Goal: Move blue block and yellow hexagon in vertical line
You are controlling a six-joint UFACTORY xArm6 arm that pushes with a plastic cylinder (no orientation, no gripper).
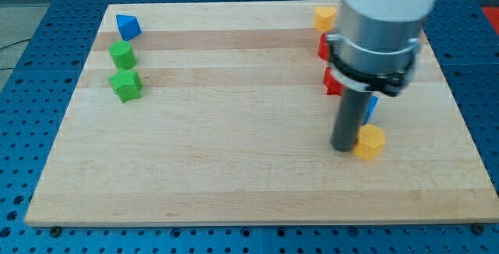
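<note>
My tip (343, 148) rests on the board just left of a yellow hexagon (371, 141) and seems to touch it. A blue block (371, 107) shows only as a sliver behind the rod, just above the yellow hexagon; its shape cannot be made out. A second blue block (128, 27), a triangle-like shape, lies at the top left of the board. A second yellow block (325, 17) sits at the top edge, partly hidden by the arm.
Two green blocks (122, 54) (125, 85) stand in a column under the top-left blue block. Two red blocks (323, 47) (332, 82) peek out left of the arm. The wooden board (234, 145) lies on a blue perforated table.
</note>
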